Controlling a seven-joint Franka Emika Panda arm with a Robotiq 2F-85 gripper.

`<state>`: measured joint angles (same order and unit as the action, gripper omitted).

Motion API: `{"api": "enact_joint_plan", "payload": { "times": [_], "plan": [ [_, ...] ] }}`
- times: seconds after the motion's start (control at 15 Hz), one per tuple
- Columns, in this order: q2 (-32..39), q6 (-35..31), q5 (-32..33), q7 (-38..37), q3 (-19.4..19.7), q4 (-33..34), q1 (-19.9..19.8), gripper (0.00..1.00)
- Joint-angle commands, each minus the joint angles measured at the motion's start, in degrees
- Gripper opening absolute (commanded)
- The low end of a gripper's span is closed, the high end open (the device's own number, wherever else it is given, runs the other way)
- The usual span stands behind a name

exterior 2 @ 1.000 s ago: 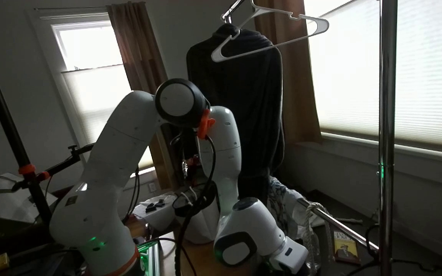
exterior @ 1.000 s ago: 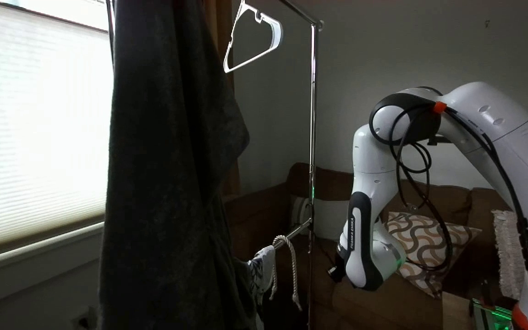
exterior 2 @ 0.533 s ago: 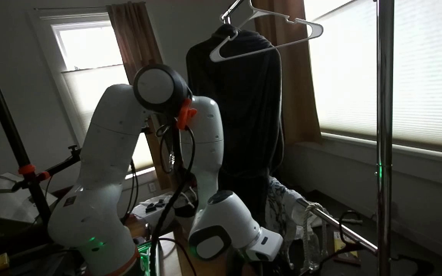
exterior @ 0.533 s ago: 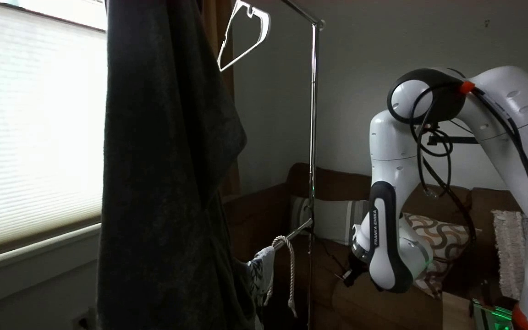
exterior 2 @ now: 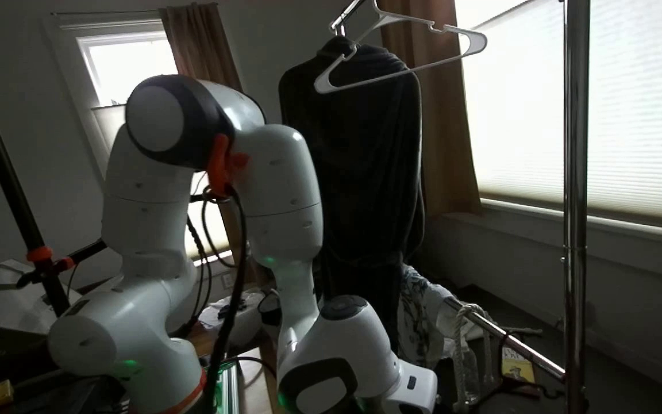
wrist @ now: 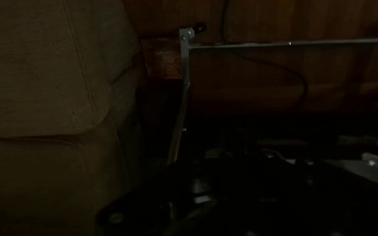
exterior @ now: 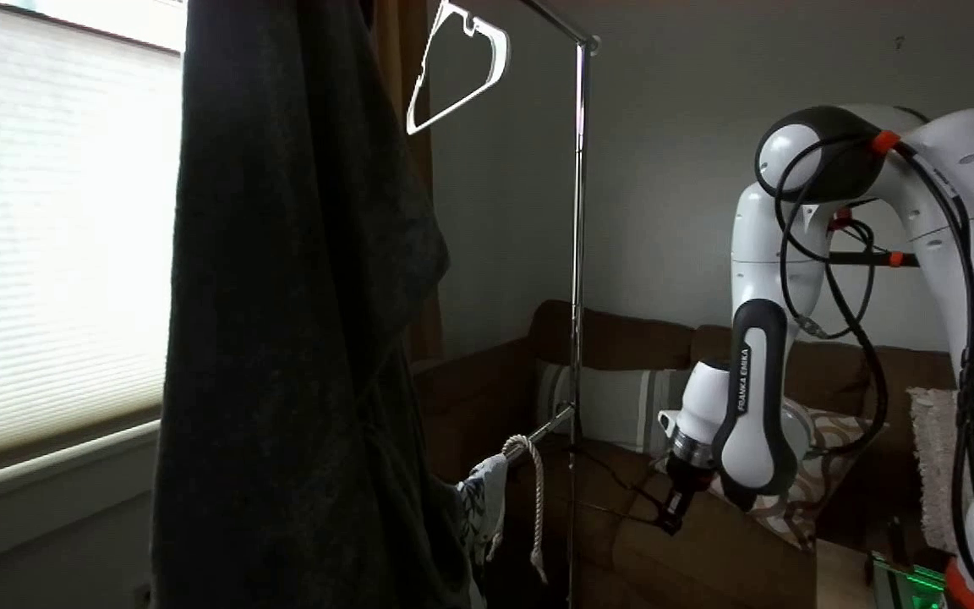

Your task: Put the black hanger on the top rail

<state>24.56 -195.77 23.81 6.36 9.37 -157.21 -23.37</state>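
Note:
The black hanger (exterior: 625, 485) shows as thin dark lines just left of my gripper (exterior: 670, 518), low in front of the brown couch. In an exterior view the black hanger (exterior 2: 512, 381) appears beside the rack's vertical pole, near the lower bar. My gripper seems shut on it, since the hanger moves with the arm; the jaws are small and dark. In the wrist view my gripper (wrist: 241, 196) is a black shape, and the hanger cannot be made out. The top rail (exterior: 553, 19) is well above the gripper; its far end also shows (exterior 2: 349, 12).
A white hanger (exterior: 497, 63) hangs from the top rail, with a dark garment (exterior 2: 360, 161) beside it. The vertical pole (exterior: 577, 237) stands between gripper and garment. A lower bar (exterior 2: 509, 339) carries a rope and cloth. The couch (exterior: 622, 558) is behind the gripper.
The arm has drawn back from the rack, its elbow rising, and the wrist has tilted. The black hanger has moved along with the gripper, away from the pole. The white hanger sways slightly.

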Motion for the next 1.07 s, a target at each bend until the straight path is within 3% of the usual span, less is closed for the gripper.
{"api": "enact_joint_plan", "payload": {
  "times": [0.0,0.13,0.27,0.4,0.73,0.87,1.0],
  "plan": [
    [-6.3,10.9,10.1,4.3,9.5,0.0,-1.6,0.02],
    [-11.9,14.7,14.1,9.9,18.1,-3.4,-0.2,0.02],
    [-13.2,20.2,20.9,10.2,24.1,0.0,-1.1,0.02],
    [-17.7,23.8,25.2,9.7,31.5,-0.9,1.0,0.02],
    [-27.2,27.0,26.3,-3.9,34.9,-1.0,1.5,0.02],
    [-32.5,28.0,22.6,-7.0,32.6,-2.4,1.8,0.02],
    [-33.6,28.0,14.3,-7.9,31.1,0.0,5.2,0.02]
  ]
}}
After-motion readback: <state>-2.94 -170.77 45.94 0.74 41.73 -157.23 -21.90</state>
